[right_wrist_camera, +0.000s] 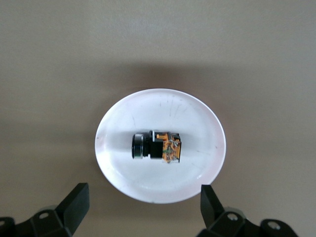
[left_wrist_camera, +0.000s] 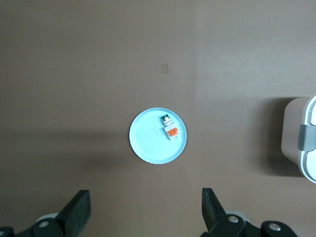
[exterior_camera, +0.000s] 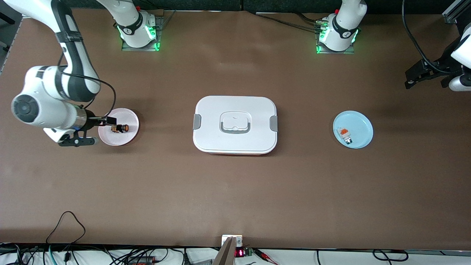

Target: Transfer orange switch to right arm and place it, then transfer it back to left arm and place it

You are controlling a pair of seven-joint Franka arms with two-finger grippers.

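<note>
The orange switch (exterior_camera: 120, 128) (right_wrist_camera: 155, 146) lies on its side on a small pink plate (exterior_camera: 129, 117) (right_wrist_camera: 192, 118) toward the right arm's end of the table. My right gripper (exterior_camera: 105, 130) (right_wrist_camera: 144, 191) hangs open above that plate's edge, nothing between its fingers. The white lidded box (exterior_camera: 235, 125) (left_wrist_camera: 305, 140) stands mid-table between the two plates. My left gripper (exterior_camera: 414, 78) (left_wrist_camera: 144, 196) is open and empty, held high near the left arm's end of the table, apart from the switch.
A light blue plate (exterior_camera: 360, 121) (left_wrist_camera: 148, 140) toward the left arm's end carries a small white-and-grey part with an orange-red top (exterior_camera: 345, 135) (left_wrist_camera: 170, 129). Cables and a small device (exterior_camera: 232, 246) line the table edge nearest the front camera.
</note>
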